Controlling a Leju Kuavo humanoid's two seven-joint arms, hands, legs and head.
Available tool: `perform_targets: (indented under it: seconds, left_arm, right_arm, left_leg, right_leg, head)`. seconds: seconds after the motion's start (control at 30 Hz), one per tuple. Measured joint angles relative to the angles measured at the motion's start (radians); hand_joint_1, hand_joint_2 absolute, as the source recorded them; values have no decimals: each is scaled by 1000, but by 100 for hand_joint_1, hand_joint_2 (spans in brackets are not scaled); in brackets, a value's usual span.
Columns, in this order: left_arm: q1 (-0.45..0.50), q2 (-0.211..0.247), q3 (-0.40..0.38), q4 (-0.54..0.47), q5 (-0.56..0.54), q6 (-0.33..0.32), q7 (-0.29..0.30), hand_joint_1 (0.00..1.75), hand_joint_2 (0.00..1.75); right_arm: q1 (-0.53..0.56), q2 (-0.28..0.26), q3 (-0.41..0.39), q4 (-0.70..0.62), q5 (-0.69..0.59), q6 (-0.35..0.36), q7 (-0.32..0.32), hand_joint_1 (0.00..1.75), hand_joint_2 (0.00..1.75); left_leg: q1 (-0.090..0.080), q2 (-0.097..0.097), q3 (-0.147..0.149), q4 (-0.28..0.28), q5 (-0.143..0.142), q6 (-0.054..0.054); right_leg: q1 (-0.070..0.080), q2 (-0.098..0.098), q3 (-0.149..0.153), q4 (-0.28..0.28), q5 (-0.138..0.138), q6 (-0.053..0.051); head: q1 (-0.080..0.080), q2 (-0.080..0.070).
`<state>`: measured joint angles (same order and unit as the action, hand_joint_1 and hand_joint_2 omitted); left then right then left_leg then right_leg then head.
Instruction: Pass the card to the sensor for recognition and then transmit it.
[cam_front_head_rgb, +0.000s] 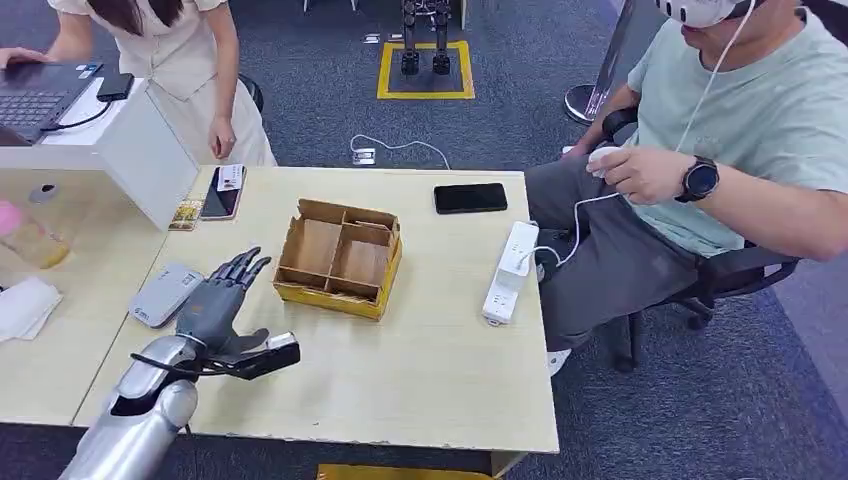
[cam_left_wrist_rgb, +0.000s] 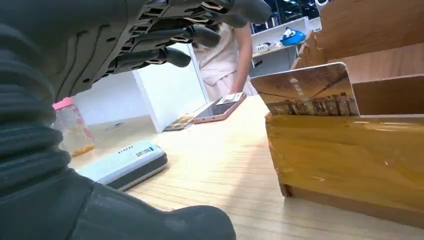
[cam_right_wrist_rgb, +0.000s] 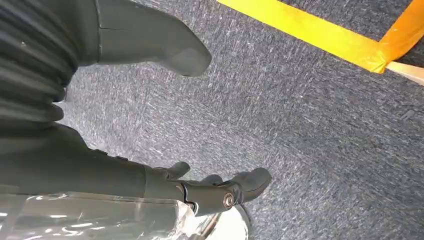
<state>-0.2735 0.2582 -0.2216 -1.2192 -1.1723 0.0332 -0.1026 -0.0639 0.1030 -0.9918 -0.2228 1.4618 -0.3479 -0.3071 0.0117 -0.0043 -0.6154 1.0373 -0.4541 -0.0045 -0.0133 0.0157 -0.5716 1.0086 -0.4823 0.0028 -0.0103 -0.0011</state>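
Table (cam_front_head_rgb: 420, 370): pale wood, bearing a divided cardboard box (cam_front_head_rgb: 340, 257).
Left hand (cam_front_head_rgb: 222, 300): hovering beside the box, fingers spread, holding nothing.
Right hand (cam_right_wrist_rgb: 125, 100): hanging over grey carpet, fingers apart, gripping nothing.
Card (cam_left_wrist_rgb: 306, 90): brownish, glossy, printed picture strip; standing upright inside the box, behind its yellow-taped wall.

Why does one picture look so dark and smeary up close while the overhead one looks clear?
Left wrist view: the robot hand sits so near the lens that it looms dark and soft, while the card is fairly sharp and the box's yellow tape shows glare. Head view: even overhead light on the table, with only faint shadows. Right wrist view: the carpet looks grainy.
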Motion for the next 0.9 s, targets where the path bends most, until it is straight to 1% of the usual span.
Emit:
perform_targets:
  seconds: [0.17, 0.3, 0.63, 0.8, 0.9]
  left_arm:
    - [15, 15, -9, -27, 68, -16, -33, 0, 175]
    - [24, 23, -17, -51, 96, -29, -45, 0, 175]
    - [35, 24, -39, -75, 107, -24, -39, 0, 175]
    - [43, 21, -42, -93, 144, -19, -49, 0, 175]
    - [42, 13, -52, -98, 121, -4, -35, 0, 175]
  right_arm:
    - [0, 0, -5, 0, 3, 0, 0, 0, 175]
    - [-1, 0, -7, 0, 4, 0, 0, 0, 175]
    - [-1, 0, -8, 0, 5, 0, 0, 0, 175]
    - [-2, 0, -8, 0, 6, 0, 0, 0, 175]
    - [-2, 0, -9, 0, 6, 0, 0, 0, 175]
  left_leg:
    - [0, 0, 0, 0, 0, 0]
    - [0, 0, 0, 0, 0, 0]
    - [0, 0, 0, 0, 0, 0]
    - [0, 0, 0, 0, 0, 0]
    - [0, 0, 0, 0, 0, 0]
  right_leg:
    - [0, 0, 0, 0, 0, 0]
    - [0, 0, 0, 0, 0, 0]
    - [0, 0, 0, 0, 0, 0]
    - [0, 0, 0, 0, 0, 0]
    - [0, 0, 0, 0, 0, 0]
  head:
    - [0, 0]
    - [0, 0]
    - [0, 0]
    - [0, 0]
    - [0, 0]
